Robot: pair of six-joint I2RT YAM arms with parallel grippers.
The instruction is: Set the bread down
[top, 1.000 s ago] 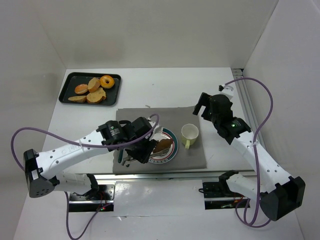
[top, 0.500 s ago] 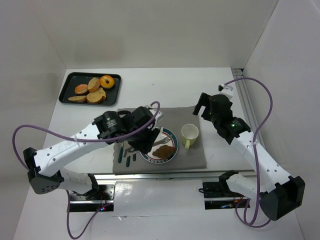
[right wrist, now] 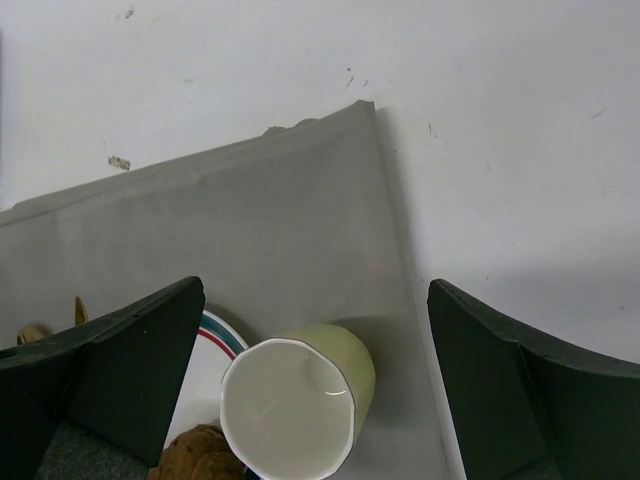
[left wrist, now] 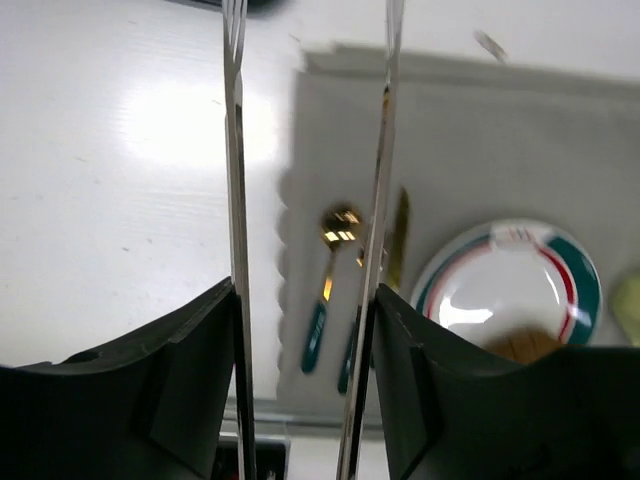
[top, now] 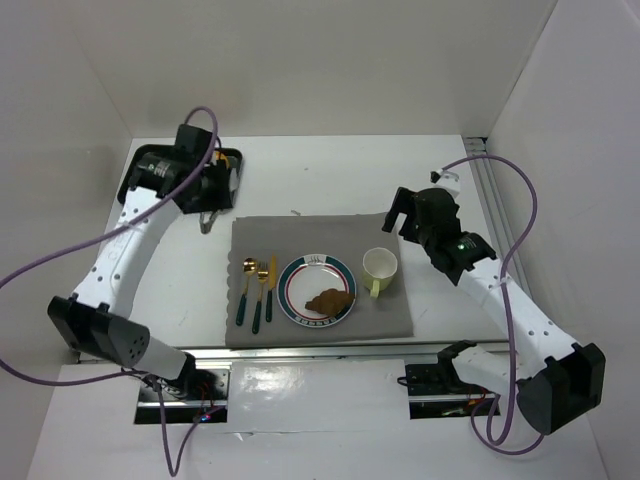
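Observation:
A brown piece of bread [top: 329, 299] lies on the striped-rim plate [top: 340, 270] on the grey mat. It also shows in the left wrist view [left wrist: 520, 345] and the right wrist view [right wrist: 195, 450]. My left gripper [top: 205, 197] is at the back left, over the black tray [top: 232, 160]. It holds metal tongs [left wrist: 236, 200], whose blades are apart with nothing between them. The arm hides the tray's bread. My right gripper [top: 400, 212] is open and empty, above and behind the pale green cup [top: 379, 266].
A gold spoon [top: 246, 290], fork and knife [top: 270, 285] with dark handles lie on the mat [top: 300, 235] left of the plate. The cup [right wrist: 290, 400] stands on the mat right of the plate. White walls enclose the table.
My left arm has swung from the plate back to the far left by the tray, leaving the bread on the plate. The cutlery is uncovered. The right arm has barely moved.

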